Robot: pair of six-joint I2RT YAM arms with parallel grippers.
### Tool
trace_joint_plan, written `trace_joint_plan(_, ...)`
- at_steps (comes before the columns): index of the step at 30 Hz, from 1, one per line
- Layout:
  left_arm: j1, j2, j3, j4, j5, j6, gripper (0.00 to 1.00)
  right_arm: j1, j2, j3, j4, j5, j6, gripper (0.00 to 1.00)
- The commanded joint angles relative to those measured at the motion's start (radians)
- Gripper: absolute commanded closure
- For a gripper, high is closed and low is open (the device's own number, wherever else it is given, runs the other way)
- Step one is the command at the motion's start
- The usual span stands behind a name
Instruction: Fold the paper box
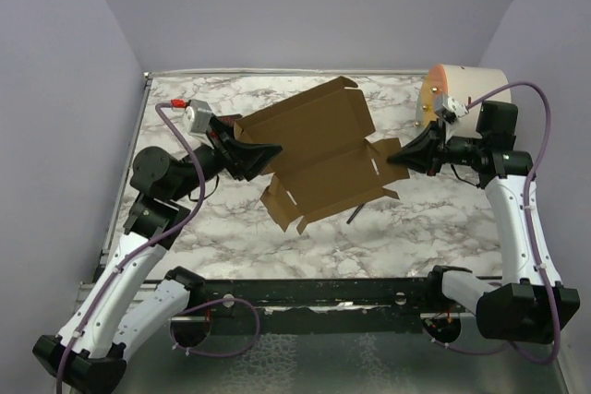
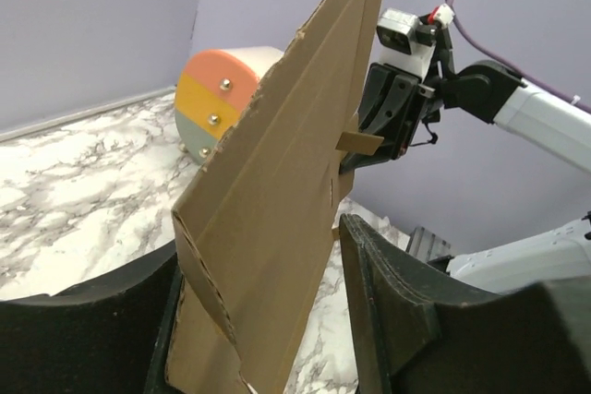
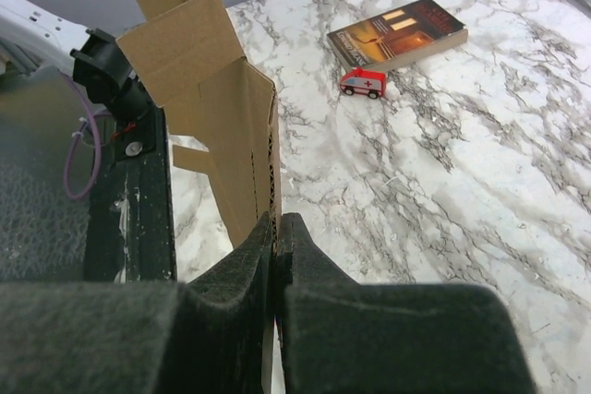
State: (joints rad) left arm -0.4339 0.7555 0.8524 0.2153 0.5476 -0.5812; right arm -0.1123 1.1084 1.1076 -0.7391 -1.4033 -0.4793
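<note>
Item: plain brown corrugated cardboard paper box (image 1: 319, 159), unfolded die-cut sheet, held up off the white marble-patterned table (image 1: 231, 228). Its long axis runs left to right between the arms, tabbed flaps toward the near edge.
Right gripper (image 1: 395, 159): pinching the sheet's right edge.
Left gripper (image 1: 263, 152): fingers spread either side of the left edge.
Large cream cylinder (image 1: 466, 89): far right corner, near the right gripper.
Marble with a dark pen-like stick on it lies under and in front of the sheet.

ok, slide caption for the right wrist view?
Right tool shut on paper box edge; book and toy ambulance beyond.

No legible text, book (image 3: 397, 33) cover lettering too blurred to read, toy ambulance (image 3: 363, 83) perhaps bearing a cross
</note>
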Motion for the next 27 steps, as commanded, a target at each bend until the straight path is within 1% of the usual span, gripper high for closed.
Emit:
trace_joint_plan(1, 0.025, 0.024, 0.073, -0.103, 0.085, 0.065, 0.47, -0.004, 0.006, 0.044, -0.065, 0.000, -0.055, 0.99)
trace_joint_plan(7, 0.040, 0.040, 0.153, -0.209, 0.103, 0.126, 0.51, -0.004, 0.025, 0.064, -0.113, 0.009, -0.098, 0.99)
trace_joint_plan(9, 0.041, 0.043, 0.175, -0.243, 0.106, 0.144, 0.54, -0.004, 0.028, 0.066, -0.118, 0.010, -0.103, 0.99)
trace_joint_plan(12, 0.043, 0.057, 0.200, -0.275, 0.123, 0.158, 0.61, -0.004, 0.030, 0.069, -0.123, 0.009, -0.109, 0.99)
trace_joint_plan(14, 0.042, 0.065, 0.207, -0.289, 0.131, 0.165, 0.71, -0.004, 0.034, 0.072, -0.128, 0.010, -0.115, 0.99)
trace_joint_plan(19, 0.043, 0.076, 0.214, -0.299, 0.153, 0.178, 0.79, -0.004, 0.040, 0.079, -0.142, 0.014, -0.127, 0.99)
trace_joint_plan(25, 0.044, 0.073, 0.223, -0.337, 0.167, 0.222, 0.98, -0.004, 0.047, 0.086, -0.151, 0.012, -0.136, 0.99)
trace_joint_plan(27, 0.044, 0.071, 0.226, -0.352, 0.161, 0.244, 1.00, -0.004, 0.046, 0.084, -0.152, 0.011, -0.135, 0.99)
